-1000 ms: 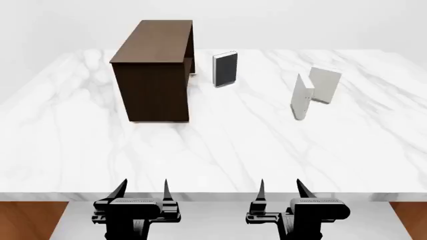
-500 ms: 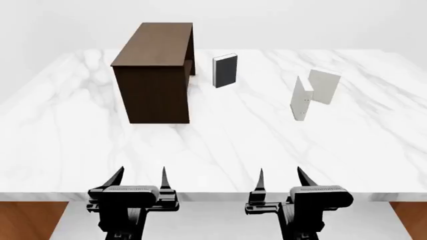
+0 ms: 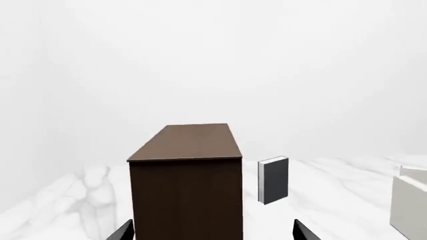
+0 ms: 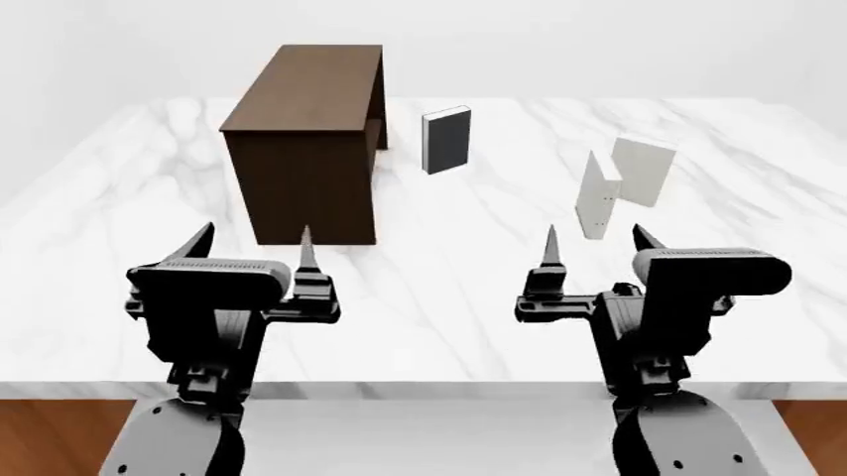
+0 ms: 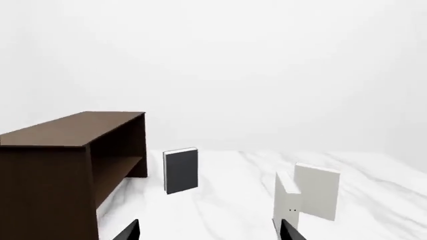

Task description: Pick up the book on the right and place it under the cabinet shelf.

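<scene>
The book (image 4: 645, 171), off-white with a blank cover, stands upright at the table's far right; the right wrist view shows the book (image 5: 318, 191) too. The dark brown cabinet shelf (image 4: 311, 139) stands at the back left, its open side facing right, and its inner board (image 5: 120, 170) shows in the right wrist view. My right gripper (image 4: 597, 243) hovers open and empty over the near table, well short of the book. My left gripper (image 4: 254, 246) is also open and empty, in front of the cabinet shelf (image 3: 187, 185). Wrist views show both the left gripper (image 3: 212, 232) and the right gripper (image 5: 209, 231) holding nothing.
A pale grey book (image 4: 598, 195) with tiny dots on its narrow end stands just left of and in front of the off-white one. A black-covered book (image 4: 446, 141) stands upright right of the cabinet. The white marble table (image 4: 437, 288) ends at a front edge beneath the arms.
Both arms have risen and come forward from the table's front edge to above its near part. Both grippers stay open. The books and cabinet have not moved.
</scene>
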